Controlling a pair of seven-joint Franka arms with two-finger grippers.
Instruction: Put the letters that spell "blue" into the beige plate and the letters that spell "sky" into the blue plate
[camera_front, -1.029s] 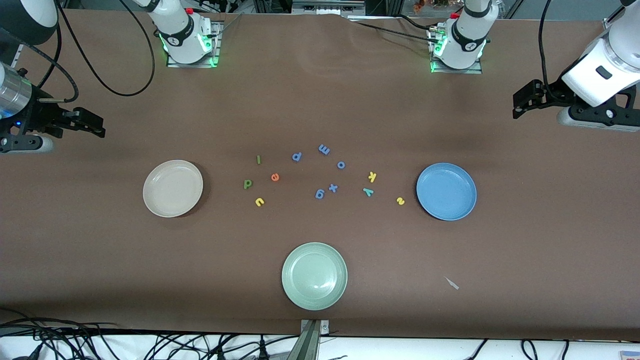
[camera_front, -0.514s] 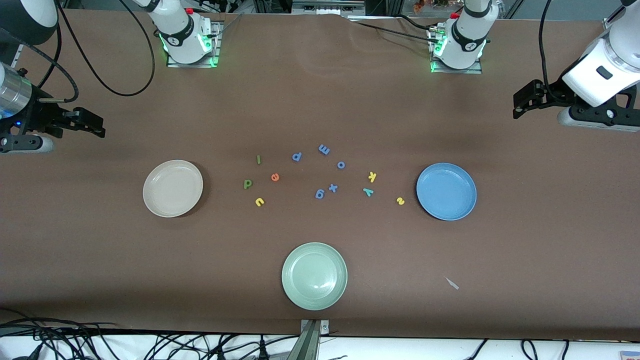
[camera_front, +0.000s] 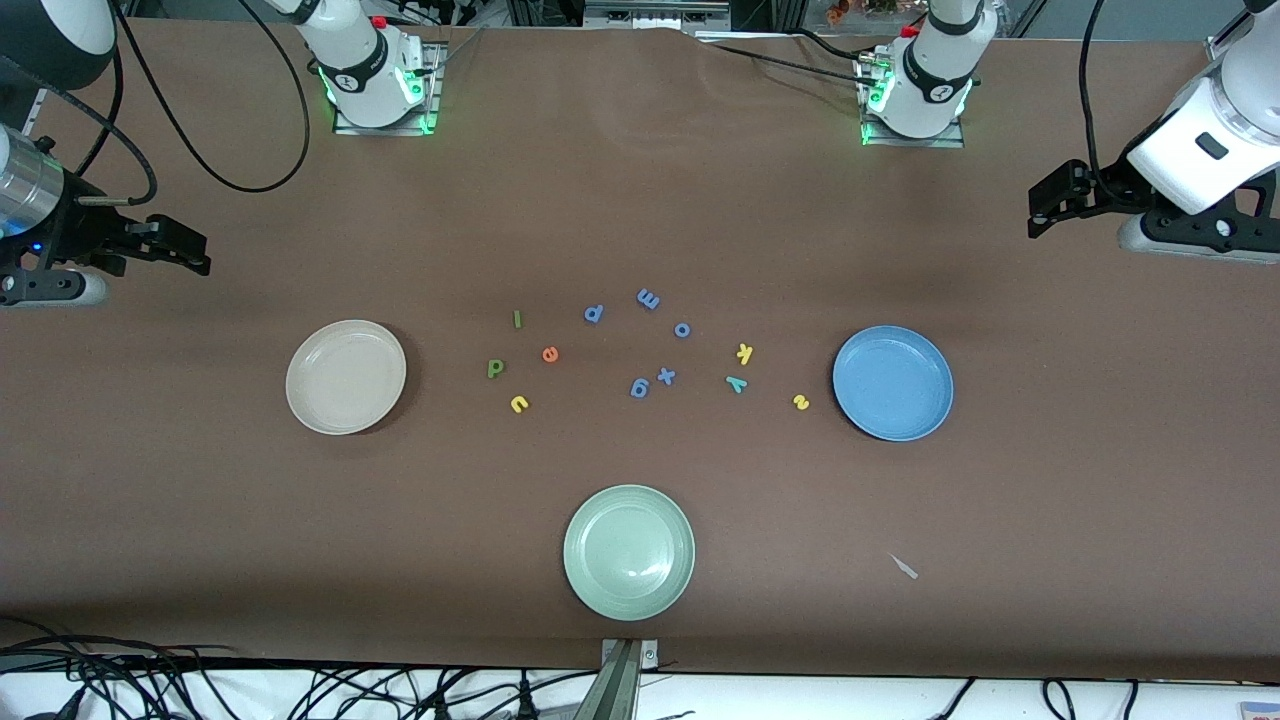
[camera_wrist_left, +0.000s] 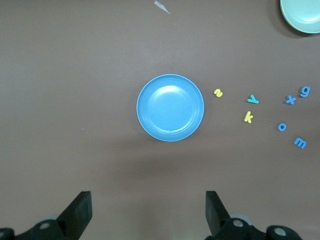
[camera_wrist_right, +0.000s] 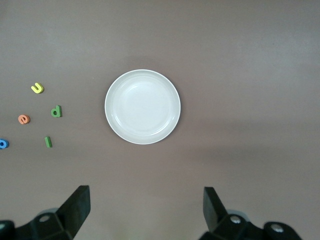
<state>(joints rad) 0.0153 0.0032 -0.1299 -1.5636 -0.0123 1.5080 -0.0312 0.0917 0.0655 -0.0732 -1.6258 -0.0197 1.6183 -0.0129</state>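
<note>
Left gripper (camera_front: 1045, 205) hasn't moved.

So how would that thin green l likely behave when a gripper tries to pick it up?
The thin green l lies flat on the table, so fingers would probably struggle to get under it. It looks small and foam-like, likely very light and slightly squashy. Being narrow, it may slide or twist if nudged.

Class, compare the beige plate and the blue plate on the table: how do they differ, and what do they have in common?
Colour: the beige plate is cream, the blue plate sky blue. Place: the beige plate lies toward the right arm's end of the table, the blue plate toward the left arm's end. Neighbours: the green d and yellow u lie beside the beige plate, the yellow s beside the blue plate. Shared: both are round, shallow, alike in size and hold no letters.
</note>
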